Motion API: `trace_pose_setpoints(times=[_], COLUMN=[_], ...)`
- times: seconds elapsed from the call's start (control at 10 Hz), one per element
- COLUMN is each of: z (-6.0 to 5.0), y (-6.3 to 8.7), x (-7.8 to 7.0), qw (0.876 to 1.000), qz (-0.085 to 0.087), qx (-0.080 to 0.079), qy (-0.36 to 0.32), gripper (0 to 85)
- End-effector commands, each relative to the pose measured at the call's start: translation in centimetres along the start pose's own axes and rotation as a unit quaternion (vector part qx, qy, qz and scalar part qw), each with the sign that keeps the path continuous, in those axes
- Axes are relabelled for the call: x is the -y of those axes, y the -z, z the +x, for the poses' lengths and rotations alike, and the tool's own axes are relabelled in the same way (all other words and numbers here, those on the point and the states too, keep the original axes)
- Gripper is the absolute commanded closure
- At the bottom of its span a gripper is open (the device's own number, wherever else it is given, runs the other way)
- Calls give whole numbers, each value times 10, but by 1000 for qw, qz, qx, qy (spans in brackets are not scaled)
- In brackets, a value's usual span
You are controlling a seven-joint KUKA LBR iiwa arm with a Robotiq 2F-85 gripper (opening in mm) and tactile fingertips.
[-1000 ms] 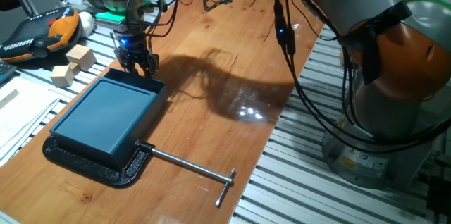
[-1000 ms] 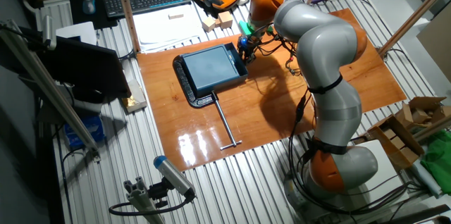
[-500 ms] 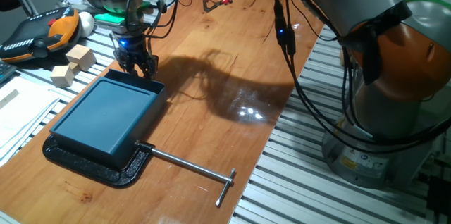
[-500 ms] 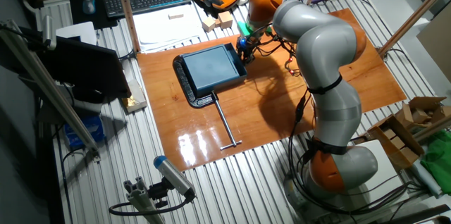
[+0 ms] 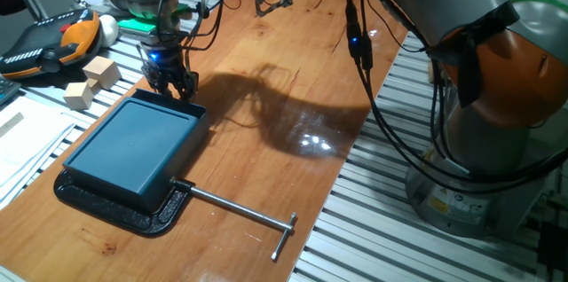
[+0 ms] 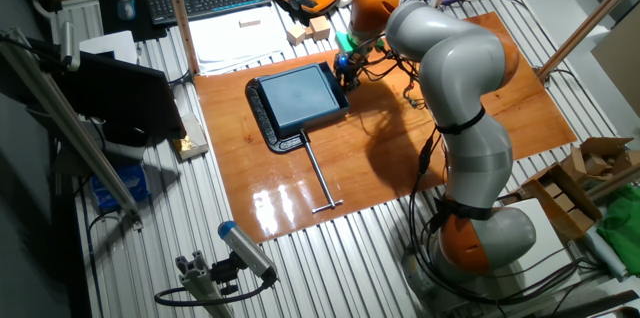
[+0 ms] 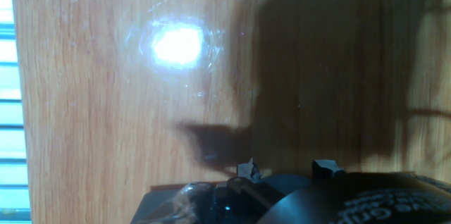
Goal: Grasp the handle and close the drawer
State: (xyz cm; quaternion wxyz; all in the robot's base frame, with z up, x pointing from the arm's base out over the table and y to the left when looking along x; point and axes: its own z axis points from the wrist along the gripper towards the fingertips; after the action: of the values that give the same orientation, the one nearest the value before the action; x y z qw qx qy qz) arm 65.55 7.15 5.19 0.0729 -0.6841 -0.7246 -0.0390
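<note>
The end effector is seen at the far end of the drawer, its dark fingers lowered onto the handle, which is the short end wall of the teal tray. The fingers are held partly open at this rim, but whether the rim is really pinched cannot be told. The drawer is lying directly below and in front of the end effector, on a black base plate. A metal rod with a T end is placed well apart from the end effector, on the wooden table. Two wooden blocks are seen near it, beside the table.
</note>
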Motion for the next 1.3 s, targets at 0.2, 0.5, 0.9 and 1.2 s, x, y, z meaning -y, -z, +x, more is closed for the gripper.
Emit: trace_pose_setpoints(times=[0.2,0.5,0.9,1.2], z=[3,6,11,14], y=[-1,0,0,0], x=[0,0,0,0], qw=[1000,1000,1000,1000], qz=[-1,-1,-1,-1], qx=[-2,0,4,4], qy=[0,1,3,3], gripper=[843,843,843,843])
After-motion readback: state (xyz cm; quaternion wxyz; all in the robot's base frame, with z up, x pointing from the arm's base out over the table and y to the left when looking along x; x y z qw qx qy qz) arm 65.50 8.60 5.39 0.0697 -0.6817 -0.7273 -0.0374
